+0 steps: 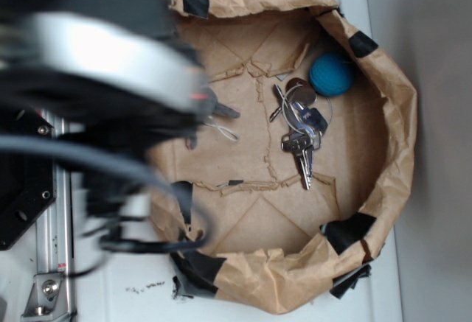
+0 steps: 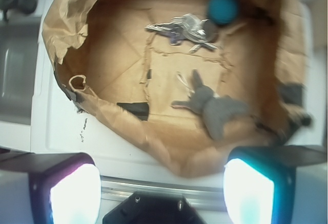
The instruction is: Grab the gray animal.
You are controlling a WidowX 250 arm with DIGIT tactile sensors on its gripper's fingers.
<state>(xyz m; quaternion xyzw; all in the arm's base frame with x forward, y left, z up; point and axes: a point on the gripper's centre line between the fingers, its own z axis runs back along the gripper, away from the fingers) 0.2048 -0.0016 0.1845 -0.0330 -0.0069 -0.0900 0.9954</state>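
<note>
Your gripper point(image 2: 163, 185) hangs with its jaws spread wide: in the wrist view the two glowing fingertip pads point(image 2: 76, 193) sit at the bottom corners with a broad gap between them, and nothing is held in that gap. From the exterior camera the arm is a dark blur over the left side of the paper basket point(image 1: 402, 127), so you get little detail of the fingers there.

You will find the gray animal point(image 2: 214, 108) lying on the brown paper floor of the basket, close to the near wall in the wrist view and somewhat right of centre. Its lumpy body points down and right, with thin gray limbs reaching up and left, and a pale string loop seems to lie just beyond those limbs, though blur makes that hard to confirm. In the exterior view only a small gray part point(image 1: 218, 108) peeks out beside the arm, with a white loop under it.

Farther across the floor lies the key bunch point(image 2: 187, 29), and just beside it, against the far wall, the blue yarn ball point(image 2: 223, 7). Both are well apart from the gray animal.
</note>
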